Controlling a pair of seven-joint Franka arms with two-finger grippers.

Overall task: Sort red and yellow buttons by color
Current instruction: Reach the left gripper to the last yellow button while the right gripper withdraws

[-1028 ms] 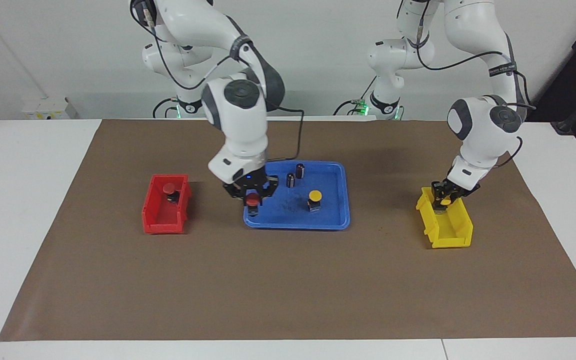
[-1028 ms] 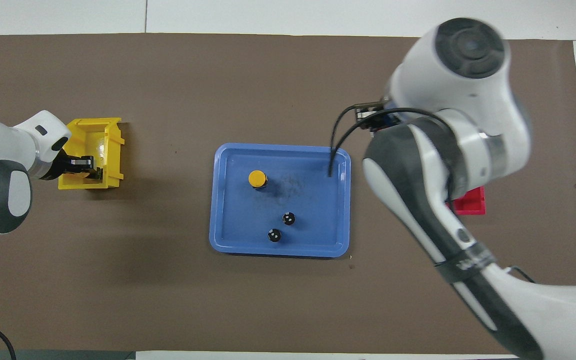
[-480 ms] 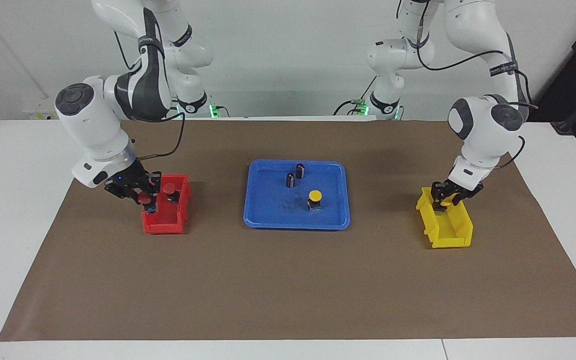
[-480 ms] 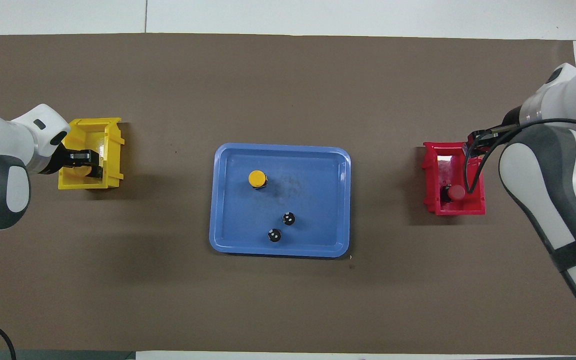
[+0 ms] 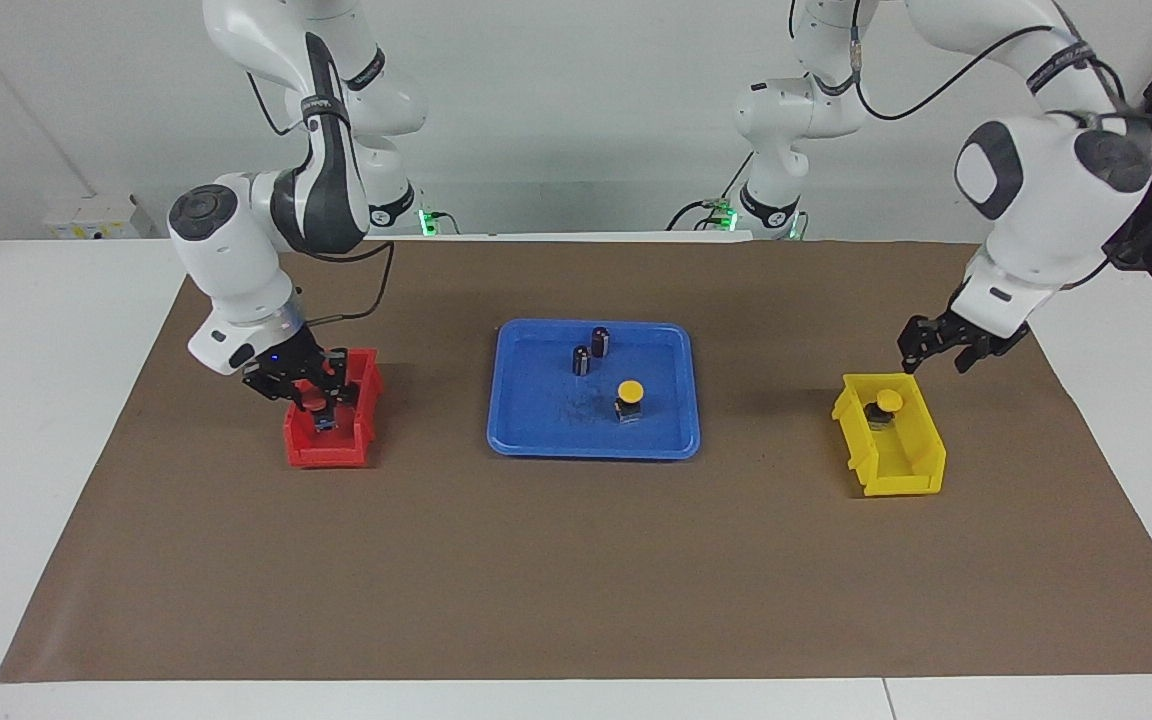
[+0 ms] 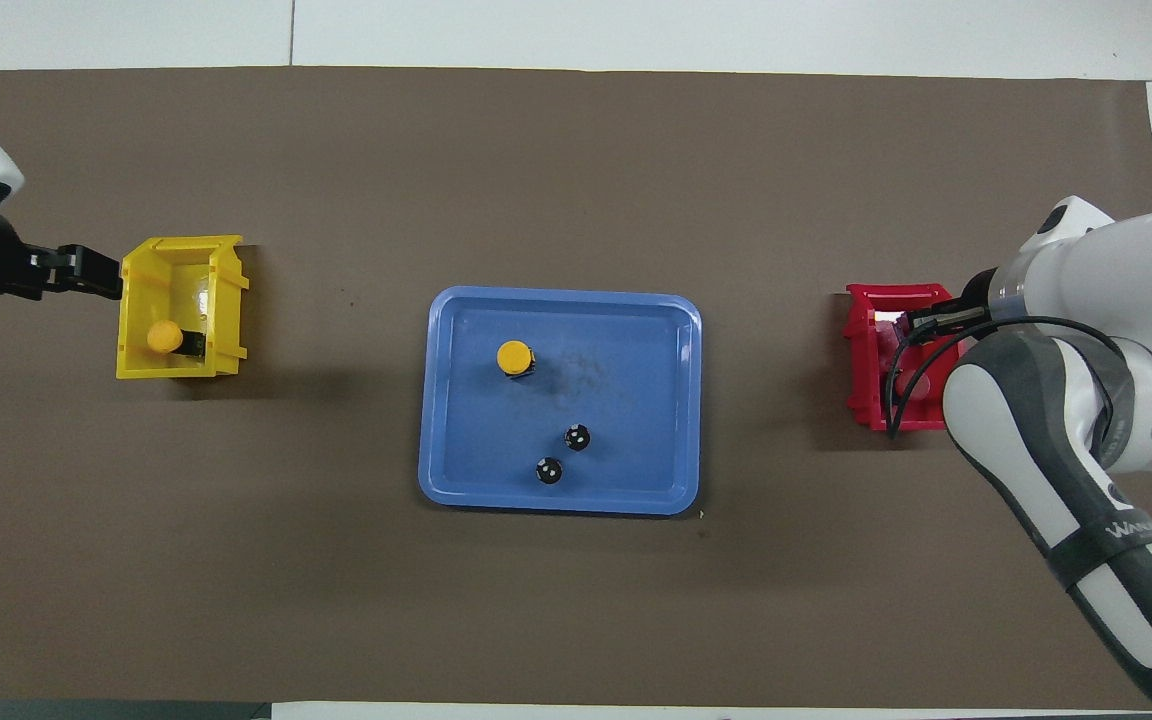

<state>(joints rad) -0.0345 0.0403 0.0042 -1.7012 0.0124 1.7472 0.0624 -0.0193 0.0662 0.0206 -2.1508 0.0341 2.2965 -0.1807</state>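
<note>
My right gripper (image 5: 316,405) is still above the red bin (image 5: 328,455) and shut on a red button (image 5: 314,399). The second red button is hidden; in the overhead view my right arm covers part of the red bin (image 6: 861,350). My left gripper (image 5: 938,352) is open and empty, raised over the robot-side end of the yellow bin (image 5: 901,475). One yellow button (image 5: 886,400) stands in that bin and also shows in the overhead view (image 6: 164,337). The other yellow button (image 5: 630,392) stands on the blue tray (image 5: 536,420).
Two dark cylinders (image 5: 582,358) (image 5: 600,340) without coloured caps stand on the tray, nearer to the robots than the yellow button. The bins sit on the brown mat (image 5: 576,560), one toward each arm's end of the table, with the tray between them.
My right gripper carried the red button from the tray to the red bin and began lowering it. My left gripper let go of the yellow button in the yellow bin and rose.
</note>
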